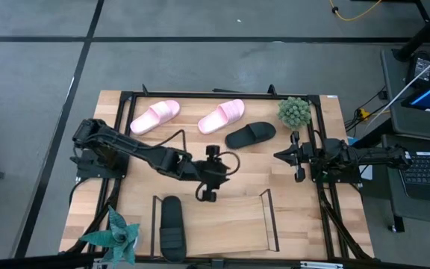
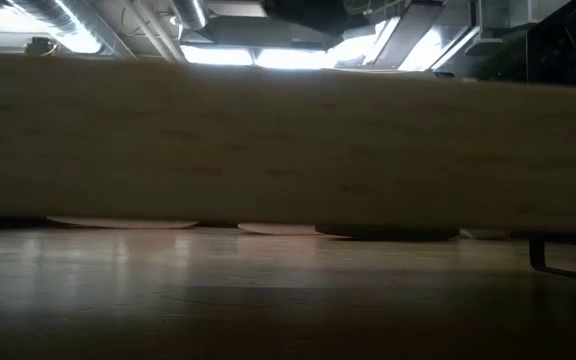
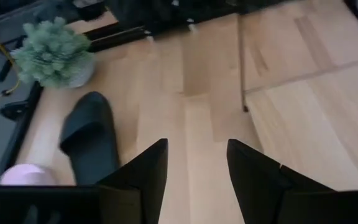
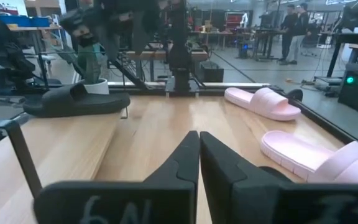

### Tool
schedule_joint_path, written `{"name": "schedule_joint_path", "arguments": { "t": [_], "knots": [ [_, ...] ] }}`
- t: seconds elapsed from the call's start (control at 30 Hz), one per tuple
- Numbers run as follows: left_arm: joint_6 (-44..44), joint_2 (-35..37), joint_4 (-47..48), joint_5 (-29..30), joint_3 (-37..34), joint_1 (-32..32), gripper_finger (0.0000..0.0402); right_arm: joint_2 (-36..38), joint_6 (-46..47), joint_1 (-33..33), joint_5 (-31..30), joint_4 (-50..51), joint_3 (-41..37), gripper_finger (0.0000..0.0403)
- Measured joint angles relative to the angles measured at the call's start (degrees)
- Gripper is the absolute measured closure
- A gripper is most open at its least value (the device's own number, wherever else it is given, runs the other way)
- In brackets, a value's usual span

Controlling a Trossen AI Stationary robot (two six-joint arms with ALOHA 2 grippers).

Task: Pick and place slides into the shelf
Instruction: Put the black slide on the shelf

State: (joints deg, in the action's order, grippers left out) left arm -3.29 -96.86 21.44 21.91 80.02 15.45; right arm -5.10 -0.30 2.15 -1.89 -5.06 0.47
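Spreading across the scene is a wooden bench [image 1: 222, 179] with a low wire shelf [image 1: 222, 228] at its near edge. One black slide [image 1: 172, 227] already lies at the shelf's left end. Along the far edge lie two pink slides [image 1: 155, 116] [image 1: 222, 116] and another black slide [image 1: 250, 134]. Mid-bench, the left pincer [image 1: 205, 194] hangs with fingers parted, holding nothing. At the right, the right pincer [image 1: 282, 155] waits, fingers together and empty.

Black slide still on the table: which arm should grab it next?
Left, probably. Its gripper is open mid-table, with the black slide in its wrist view. The right gripper is nearer but shut.
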Motion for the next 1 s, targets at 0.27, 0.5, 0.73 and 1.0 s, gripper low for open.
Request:
{"name": "schedule_joint_path", "arguments": {
  "t": [0.27,0.5,0.73,1.0],
  "knots": [
    [1.6,11.8,-8.3,0.8,-12.6,-1.7,0.0243,-0.2,6.4,-0.1,-4.2,4.1,4.0,0.0385],
    [-2.2,21.8,-18.9,1.0,-25.0,-2.5,0.0243,-2.0,7.3,-0.1,-10.1,10.2,11.3,0.0385],
    [-3.4,26.9,-29.8,1.0,-36.0,-5.4,0.0243,-9.2,12.2,-0.2,-14.9,19.2,18.7,0.0385],
    [-3.8,27.6,-31.3,1.0,-38.6,-8.0,0.0243,-21.7,12.1,-5.2,-15.0,27.3,30.7,0.0385]
  ]
}}
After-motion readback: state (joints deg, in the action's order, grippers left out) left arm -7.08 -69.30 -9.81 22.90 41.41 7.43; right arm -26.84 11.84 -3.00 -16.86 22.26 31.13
